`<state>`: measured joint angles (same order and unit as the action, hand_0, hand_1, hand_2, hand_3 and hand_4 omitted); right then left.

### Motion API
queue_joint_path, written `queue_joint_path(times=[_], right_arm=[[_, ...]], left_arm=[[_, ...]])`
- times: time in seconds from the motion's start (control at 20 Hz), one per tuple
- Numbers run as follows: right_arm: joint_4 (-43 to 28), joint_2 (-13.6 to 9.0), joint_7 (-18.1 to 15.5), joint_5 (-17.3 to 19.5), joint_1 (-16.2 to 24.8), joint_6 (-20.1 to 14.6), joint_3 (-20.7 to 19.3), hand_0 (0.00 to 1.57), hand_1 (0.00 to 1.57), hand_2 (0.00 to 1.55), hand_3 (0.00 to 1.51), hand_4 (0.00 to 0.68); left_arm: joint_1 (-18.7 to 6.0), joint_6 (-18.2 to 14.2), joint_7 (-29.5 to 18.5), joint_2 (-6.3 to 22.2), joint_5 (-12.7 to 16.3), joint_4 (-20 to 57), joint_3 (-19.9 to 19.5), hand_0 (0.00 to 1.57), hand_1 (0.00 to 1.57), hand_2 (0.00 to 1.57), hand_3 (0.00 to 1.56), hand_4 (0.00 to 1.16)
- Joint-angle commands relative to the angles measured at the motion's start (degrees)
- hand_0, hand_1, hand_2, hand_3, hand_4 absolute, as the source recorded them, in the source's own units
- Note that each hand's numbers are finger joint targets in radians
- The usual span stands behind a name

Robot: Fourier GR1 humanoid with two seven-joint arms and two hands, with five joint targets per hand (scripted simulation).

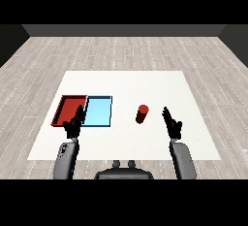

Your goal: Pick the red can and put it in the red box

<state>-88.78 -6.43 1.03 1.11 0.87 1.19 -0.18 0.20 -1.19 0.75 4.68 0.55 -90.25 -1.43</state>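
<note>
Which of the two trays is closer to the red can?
The light blue tray. It lies between the red tray and the red can, so the red one is farther left.

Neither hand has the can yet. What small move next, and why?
Probably ease the right hand left toward the red can. The can stands upright on the table, apart from both trays, and the right hand is open just beside it, nearer than the left hand.

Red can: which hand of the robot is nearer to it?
Right. The right hand is just right of the red can, apart from it. The left hand is far left, over the red tray.
</note>
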Motion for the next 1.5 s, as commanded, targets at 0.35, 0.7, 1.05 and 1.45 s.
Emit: queue_joint_path(times=[0.35,0.7,1.05,1.45], right_arm=[[-3.97,-5.38,-14.14,-13.15,-1.07,12.06,-10.59,0.00,0.00,0.00,0.00,0.000],[0.42,-8.11,-21.54,-15.67,2.34,19.32,-14.25,0.00,0.00,0.00,0.00,0.000],[6.21,-7.53,-26.21,-11.91,0.33,20.22,-14.92,0.00,0.00,0.00,0.00,0.000],[10.76,-8.04,-23.34,-13.72,-5.15,20.76,-15.97,0.00,0.00,0.00,0.00,0.000]], left_arm=[[-4.17,2.23,-14.40,-2.10,2.09,-6.15,-0.11,0.00,0.00,0.00,0.00,0.00],[-3.43,6.70,-25.97,-0.15,4.61,1.21,-3.80,0.00,0.00,0.00,0.00,0.00],[2.81,7.02,-30.33,-2.34,2.44,-0.43,-0.76,0.00,0.00,0.00,0.00,0.00],[7.41,6.71,-26.03,-3.00,3.99,-10.54,0.11,0.00,0.00,0.00,0.00,0.00]])
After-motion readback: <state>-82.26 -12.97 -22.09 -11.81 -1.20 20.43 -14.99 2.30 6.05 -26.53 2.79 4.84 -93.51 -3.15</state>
